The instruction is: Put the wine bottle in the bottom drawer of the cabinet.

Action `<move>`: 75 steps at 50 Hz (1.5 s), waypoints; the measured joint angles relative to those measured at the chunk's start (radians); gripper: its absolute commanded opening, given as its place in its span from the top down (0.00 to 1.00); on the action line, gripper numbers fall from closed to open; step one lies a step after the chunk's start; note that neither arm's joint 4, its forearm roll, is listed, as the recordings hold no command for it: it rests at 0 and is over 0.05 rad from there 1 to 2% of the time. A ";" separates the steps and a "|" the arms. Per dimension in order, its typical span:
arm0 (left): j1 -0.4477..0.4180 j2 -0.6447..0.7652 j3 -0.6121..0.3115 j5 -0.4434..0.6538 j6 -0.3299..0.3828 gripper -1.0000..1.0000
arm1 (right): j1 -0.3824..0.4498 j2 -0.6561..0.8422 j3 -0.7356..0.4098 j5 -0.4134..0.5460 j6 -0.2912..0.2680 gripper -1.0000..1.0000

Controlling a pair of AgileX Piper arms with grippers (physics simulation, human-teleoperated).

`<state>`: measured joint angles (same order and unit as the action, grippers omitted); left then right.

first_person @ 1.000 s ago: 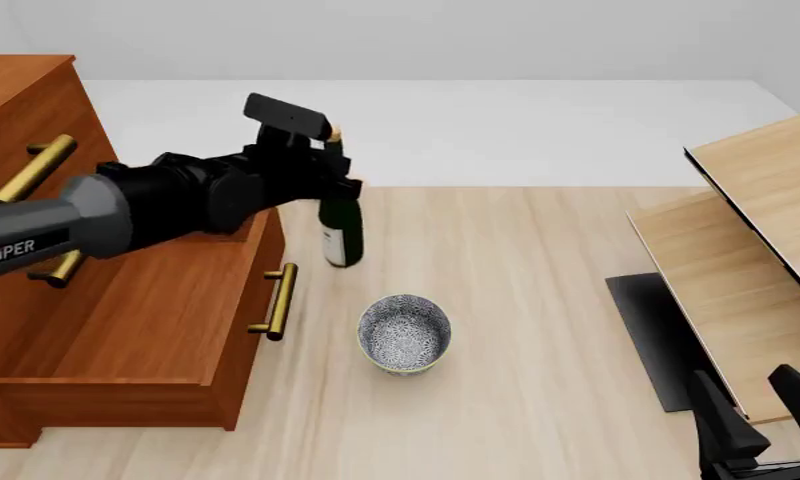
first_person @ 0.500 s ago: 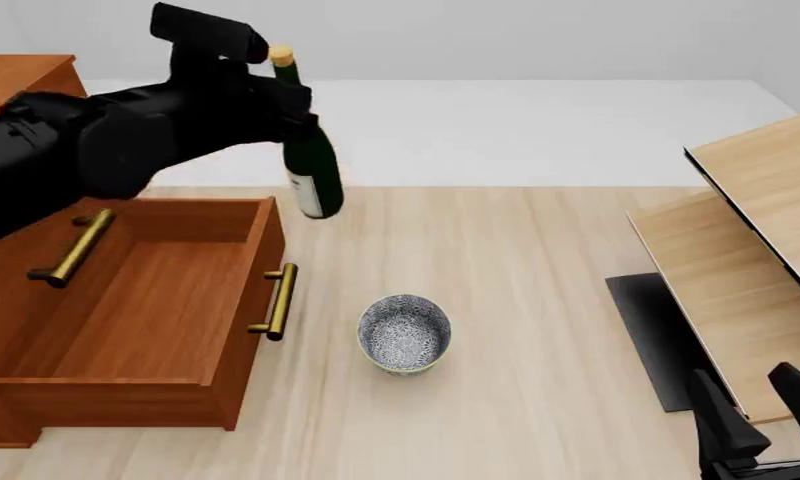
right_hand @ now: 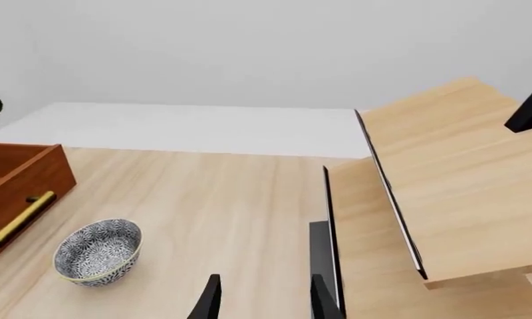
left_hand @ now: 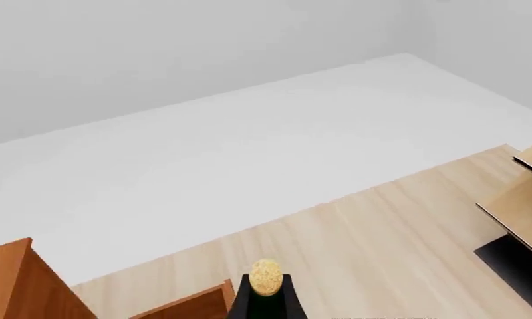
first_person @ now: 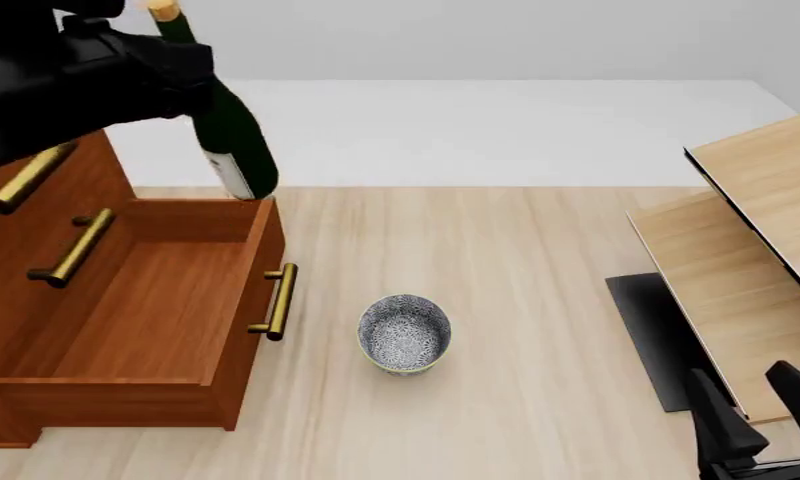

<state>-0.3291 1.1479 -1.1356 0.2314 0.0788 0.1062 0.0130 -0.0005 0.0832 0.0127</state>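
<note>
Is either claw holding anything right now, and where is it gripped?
The left claw holds the wine bottle high up, around its neck and shoulder, tilted above the open bottom drawer. The right claw is open and holds nothing.

The bottom drawer (first_person: 147, 300) gapes open and unblocked; a bowl (first_person: 404, 333) stands beside its front.

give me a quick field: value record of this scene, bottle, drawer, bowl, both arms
bottle: wine bottle held in the air, tilted, base over the back corner of the drawer
drawer: bottom drawer pulled open, nothing visible inside
cabinet: cabinet at the left
bowl: patterned bowl on the floor, right of the drawer handle
left arm: left gripper holding the bottle by its neck
right arm: right gripper low at the right, fingers apart, holding nothing
</note>
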 measured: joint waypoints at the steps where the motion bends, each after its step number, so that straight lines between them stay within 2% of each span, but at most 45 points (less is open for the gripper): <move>1: 0.004 -0.012 0.003 0.006 0.000 1.00 | 0.000 0.000 0.000 0.000 0.000 0.00; 28: 0.080 -0.231 0.115 0.127 -0.009 1.00 | 0.012 0.006 0.000 -0.010 -0.002 0.00; 51: 0.104 -0.320 0.186 0.182 -0.013 1.00 | 0.023 0.011 0.000 -0.017 0.003 0.00; 75: 0.140 -0.373 0.294 0.190 -0.011 1.00 | 0.026 0.014 0.000 -0.019 0.003 0.00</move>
<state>-0.1895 0.7751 -0.8417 0.4211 0.0675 0.1324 0.0273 -0.0009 0.0641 0.0161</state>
